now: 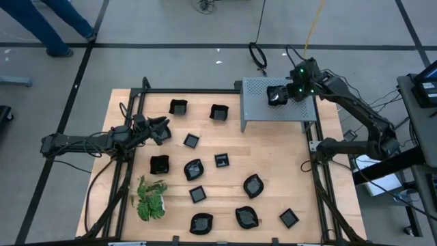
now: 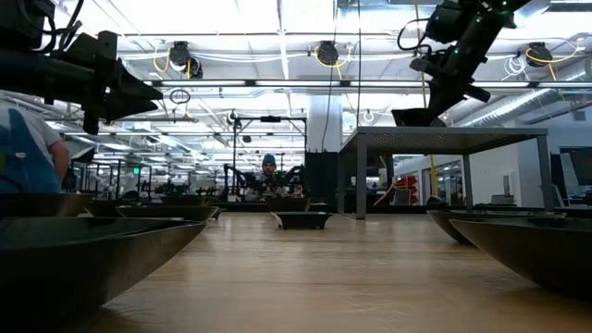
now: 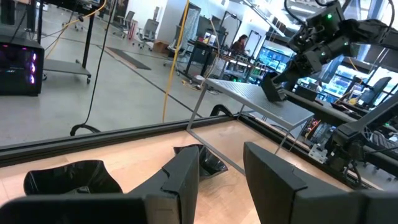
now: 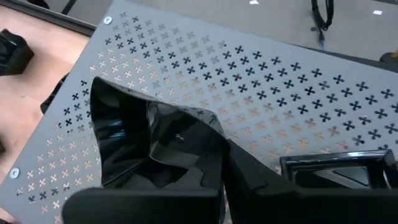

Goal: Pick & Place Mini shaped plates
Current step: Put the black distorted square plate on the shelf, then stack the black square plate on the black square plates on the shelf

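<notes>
Holding a glossy black square mini plate (image 4: 152,146) just above the grey perforated metal box (image 1: 263,109) at the far right, my right pincer (image 1: 276,96) grips its rim; my left pincer (image 1: 162,130) waits partly open, empty, over the wooden surface (image 1: 273,164).

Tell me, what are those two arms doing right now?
Right gripper shut on glossy black mini plate over grey perforated metal box. Left gripper open, empty, above table. Nothing in the way.

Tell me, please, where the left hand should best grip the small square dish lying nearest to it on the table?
Probably on one raised side wall of the small square dish, coming straight down from above with one finger inside and one outside. It lies flat and open side up, apart from its neighbours, and the left hand hovers open just beside it.
</notes>
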Robot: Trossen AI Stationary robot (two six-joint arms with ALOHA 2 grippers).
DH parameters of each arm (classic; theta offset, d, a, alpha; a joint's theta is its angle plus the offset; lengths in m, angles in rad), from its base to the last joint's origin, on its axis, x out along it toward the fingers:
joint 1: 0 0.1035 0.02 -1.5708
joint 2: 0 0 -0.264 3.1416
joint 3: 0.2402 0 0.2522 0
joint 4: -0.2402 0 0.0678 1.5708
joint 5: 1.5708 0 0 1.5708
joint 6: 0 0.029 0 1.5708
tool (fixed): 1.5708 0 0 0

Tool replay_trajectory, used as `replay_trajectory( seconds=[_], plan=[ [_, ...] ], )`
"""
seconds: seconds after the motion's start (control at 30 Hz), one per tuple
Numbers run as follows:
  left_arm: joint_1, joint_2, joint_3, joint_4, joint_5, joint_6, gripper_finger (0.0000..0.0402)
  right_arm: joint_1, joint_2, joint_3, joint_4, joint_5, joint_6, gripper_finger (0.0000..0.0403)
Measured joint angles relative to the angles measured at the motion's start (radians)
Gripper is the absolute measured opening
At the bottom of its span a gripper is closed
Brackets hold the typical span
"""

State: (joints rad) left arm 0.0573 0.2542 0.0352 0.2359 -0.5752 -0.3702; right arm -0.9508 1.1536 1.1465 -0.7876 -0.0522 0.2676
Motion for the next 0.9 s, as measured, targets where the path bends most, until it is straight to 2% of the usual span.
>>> replay_trajectory(
  seconds=[0.2, 0.43, 0.6, 0.7, 0.8, 0.9],
  plan=[
    [0.0, 0.0, 0.0, 0.0, 0.0, 0.0, 0.0129, -0.013, -0.003, 0.0, -0.004, 0.001, -0.026, 0.0017],
    [0.0, 0.0, 0.0, 0.0, 0.0, 0.0, 0.0129, -0.012, -0.003, 0.0, 0.001, 0.005, -0.089, 0.0089],
    [0.0, 0.0, 0.0, 0.0, 0.0, 0.0, 0.0129, -0.012, -0.011, 0.0, 0.018, 0.078, -0.137, 0.0133],
    [0.0, 0.0, 0.0, 0.0, 0.0, 0.0, 0.0129, -0.012, -0.037, 0.0, 0.036, 0.081, -0.153, 0.015],
    [0.0, 0.0, 0.0, 0.0, 0.0, 0.0, 0.0129, -0.006, -0.079, 0.0, 0.07, 0.035, -0.152, 0.0156],
    [0.0, 0.0, 0.0, 0.0, 0.0, 0.0, 0.0129, 0.022, -0.13, 0.0, 0.112, -0.103, -0.135, 0.0153]
  ],
)
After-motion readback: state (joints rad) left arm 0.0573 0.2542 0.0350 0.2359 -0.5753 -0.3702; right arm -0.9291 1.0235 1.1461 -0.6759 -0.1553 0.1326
